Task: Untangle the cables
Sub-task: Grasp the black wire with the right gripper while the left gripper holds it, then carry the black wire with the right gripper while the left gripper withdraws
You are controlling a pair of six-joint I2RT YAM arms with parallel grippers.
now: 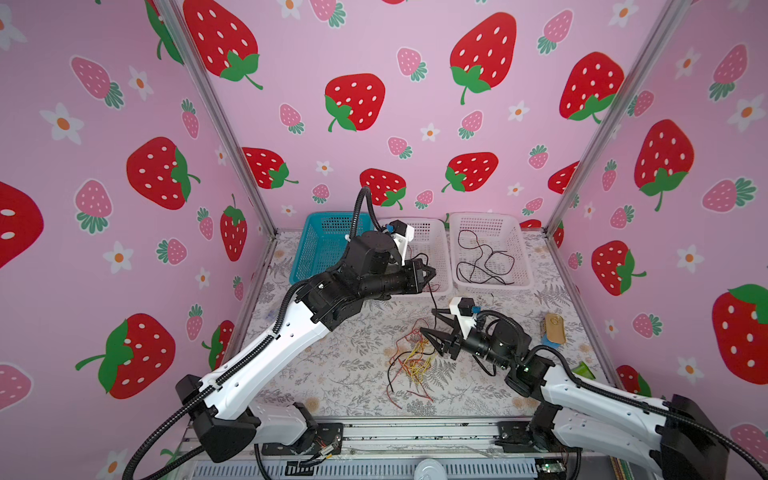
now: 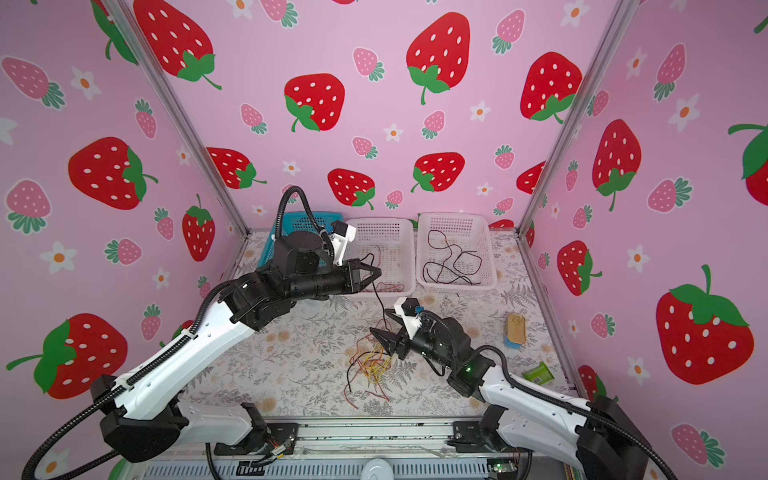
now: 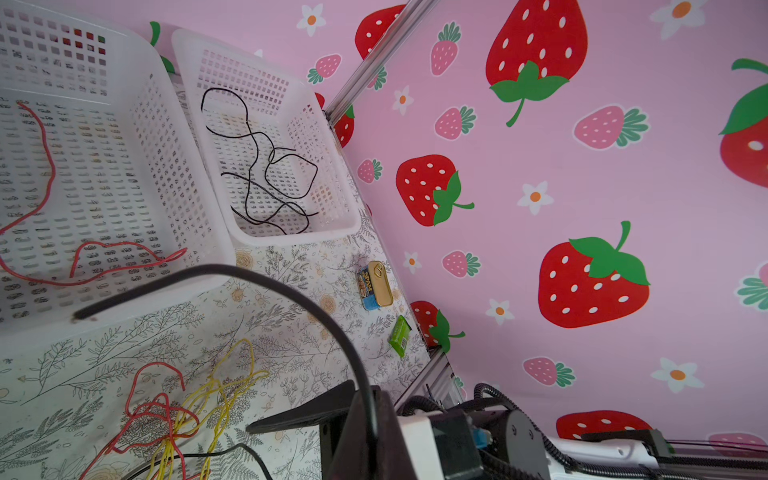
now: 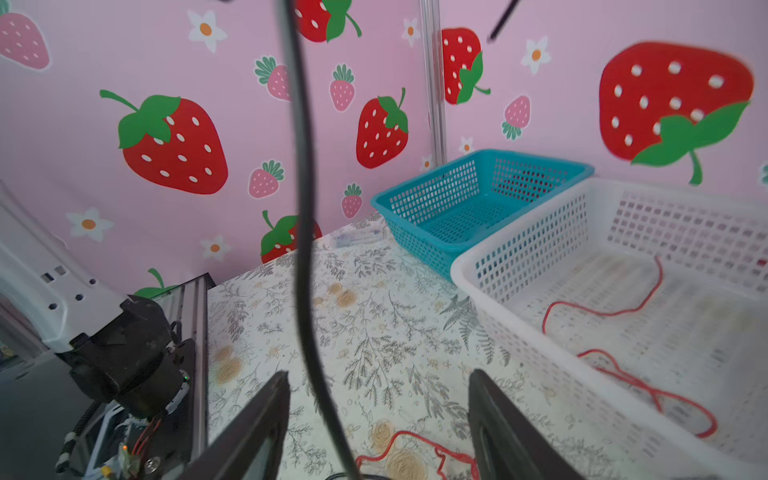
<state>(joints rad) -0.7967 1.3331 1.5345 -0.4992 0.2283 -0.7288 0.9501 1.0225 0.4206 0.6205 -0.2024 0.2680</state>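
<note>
1. Roughly, sorting is sitting partway: black cables (image 3: 272,157) are lying loose in the right white basket (image 1: 524,253), and a red cable (image 4: 606,314) is lying in the mid white basket (image 1: 444,249).
2. Blue basket (image 4: 436,195) is looking empty as far as the right wrist view shows, so no yellow is getting binned yet.
3. L gripper (image 1: 430,272) is clamping tight on a black cable (image 1: 432,299), holding it up over the front rim of the mid white basket; the strand is hanging down toward the table (image 1: 332,374).
4. R gripper (image 1: 428,321) is sitting low w/ jaws apart, one either side of that hanging strand, gripping nothing.
5. Tangle (image 1: 411,361) of red, yellow & black wires is lying on the table just beside the R gripper, btwn the two arms. That is looking like the bulk of the job remaining.
6. Prob the step in hand is drawing the black strand out; its lower end is running toward the tangle, but whether it is free there I can't tell.
</note>
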